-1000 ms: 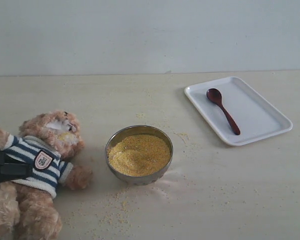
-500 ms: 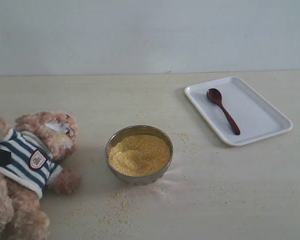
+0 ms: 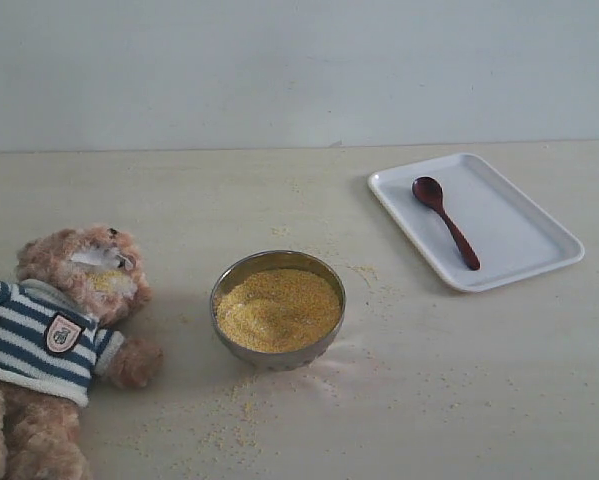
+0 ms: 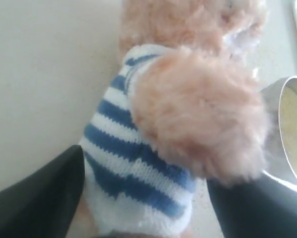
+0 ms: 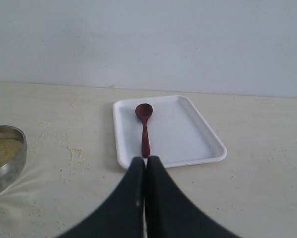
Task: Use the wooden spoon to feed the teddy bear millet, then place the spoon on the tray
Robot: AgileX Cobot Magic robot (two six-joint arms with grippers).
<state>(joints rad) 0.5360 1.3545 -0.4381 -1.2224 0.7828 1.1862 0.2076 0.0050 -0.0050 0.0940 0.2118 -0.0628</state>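
Now our left hand (image 4: 143, 198) draws away from the fluffy tan teddy bear (image 3: 64, 330) at the left edge of the worktop (image 3: 279, 190); our right hand (image 5: 146, 161) is closed, empty. The dark wooden spoon (image 3: 445, 222) rests on the white plastic tray (image 3: 519, 250), so we are lifting the left hand away.

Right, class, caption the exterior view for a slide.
Teddy bear lies beside a bowl of millet; wooden spoon rests on the tray.
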